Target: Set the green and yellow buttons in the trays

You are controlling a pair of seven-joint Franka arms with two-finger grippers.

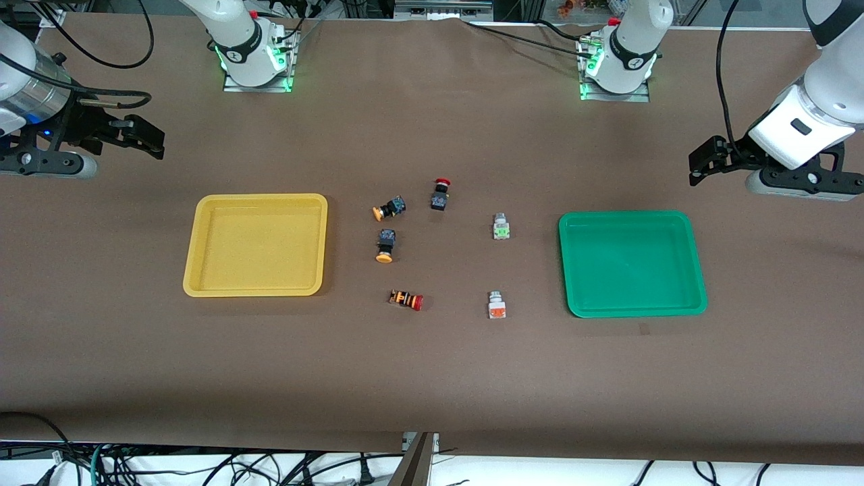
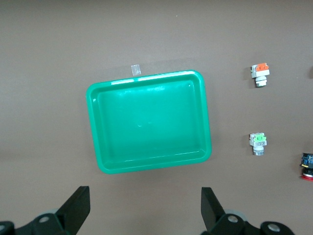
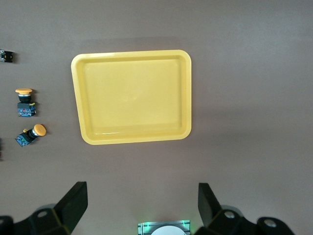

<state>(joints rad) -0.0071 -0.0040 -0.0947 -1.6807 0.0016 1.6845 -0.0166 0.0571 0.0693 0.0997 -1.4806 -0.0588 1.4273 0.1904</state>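
Left gripper (image 2: 144,208) – fingers spread, above desk beside green tray (image 1: 698,297) | right gripper (image 3: 142,205) – fingers spread, beside yellow tray (image 1: 196,287) | buttons (image 1: 385,244) between trays

Both arms: glossy white shells with black joint bands. Bases on metal plates at the table's top edge, lit by green LEDs. Black cables trail from each arm. Left gripper (image 1: 702,165): black fingers, white-grey housing with a dark rectangular inset. Right gripper (image 1: 145,138): black fingers, silver-grey wrist section, small blue light, looped black cable.
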